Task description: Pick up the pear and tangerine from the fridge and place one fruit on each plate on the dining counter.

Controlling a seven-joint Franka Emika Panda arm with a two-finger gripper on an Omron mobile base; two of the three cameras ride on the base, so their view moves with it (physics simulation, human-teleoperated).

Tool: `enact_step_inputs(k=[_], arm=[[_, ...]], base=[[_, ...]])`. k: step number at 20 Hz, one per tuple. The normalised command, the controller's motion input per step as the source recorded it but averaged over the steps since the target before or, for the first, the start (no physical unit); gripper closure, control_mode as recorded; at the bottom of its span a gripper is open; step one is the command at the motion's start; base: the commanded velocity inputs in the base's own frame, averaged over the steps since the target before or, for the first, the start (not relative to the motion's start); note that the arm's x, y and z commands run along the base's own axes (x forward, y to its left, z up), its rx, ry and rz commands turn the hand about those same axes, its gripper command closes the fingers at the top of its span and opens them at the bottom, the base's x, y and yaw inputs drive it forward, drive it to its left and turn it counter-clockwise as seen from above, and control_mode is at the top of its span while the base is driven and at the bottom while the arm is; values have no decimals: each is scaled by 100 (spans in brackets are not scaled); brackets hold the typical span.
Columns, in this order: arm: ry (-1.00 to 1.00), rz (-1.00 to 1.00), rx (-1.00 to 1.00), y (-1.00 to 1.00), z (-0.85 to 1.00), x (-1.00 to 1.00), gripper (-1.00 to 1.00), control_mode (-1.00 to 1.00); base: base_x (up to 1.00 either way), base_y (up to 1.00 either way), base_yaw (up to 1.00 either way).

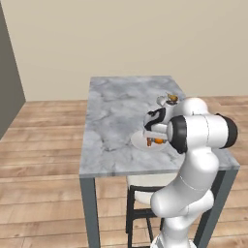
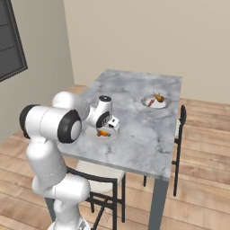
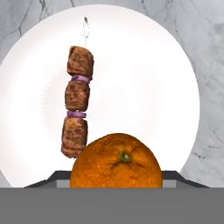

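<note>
My gripper (image 2: 107, 130) is clamped on the tangerine (image 3: 116, 161) just above the near plate (image 3: 144, 87), kebab skewer (image 3: 77, 103) at its ten o'clock. I'd lower gently, release clear of it.

Looking straight down at a round white plate (image 3: 144, 70) sitting on the grey-veined marble counter (image 3: 210, 52). There's a meat skewer (image 3: 77, 100) lying on the plate, three brown chunks with purple onion slices between them and the metal tip poking out the far end. The tangerine (image 3: 117, 161) is at the near edge, stem spot facing up, just right of the skewer's bottom chunk.
</note>
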Motion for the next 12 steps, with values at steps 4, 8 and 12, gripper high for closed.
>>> enact_step_inputs(k=[4, 8, 12], arm=[[-2, 0, 0, 0, -17, 8, 100, -100], [-1, 0, 0, 0, -17, 8, 100, -100], [0, 0, 0, 0, -16, 11, -100, -100]], base=[[0, 0, 0], [0, 0, 0], [0, 0, 0]])
